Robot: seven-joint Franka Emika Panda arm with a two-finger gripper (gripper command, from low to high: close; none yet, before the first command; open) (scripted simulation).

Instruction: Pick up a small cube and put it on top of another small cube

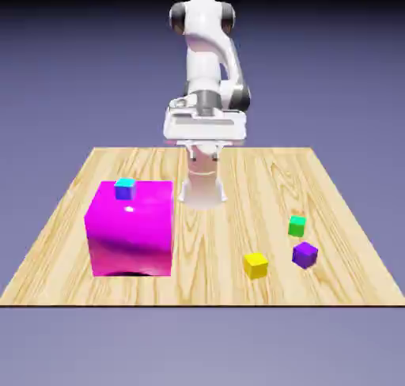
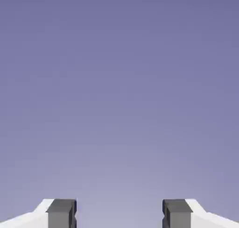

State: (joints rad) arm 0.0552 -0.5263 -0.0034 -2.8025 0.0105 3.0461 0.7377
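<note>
The tiny purple cube (image 1: 304,255) lies on the table toward the exterior view's right, near the front edge. Just behind it, a short gap away, sits the tiny bright green cube (image 1: 297,225). My gripper (image 1: 206,149) hangs high over the back middle of the table, far from both cubes. In the hand view the gripper (image 2: 119,214) is open: its two grey fingertips (image 2: 61,213) stand wide apart with nothing between them. That view holds only the blue-violet backdrop, so no cube appears in it.
A big magenta cube (image 1: 130,228) stands on the exterior view's left, with a small blue-and-teal cube (image 1: 124,188) on its top. A yellow cube (image 1: 255,264) lies just left of the purple one. The wooden table (image 1: 206,285) ends close in front of them.
</note>
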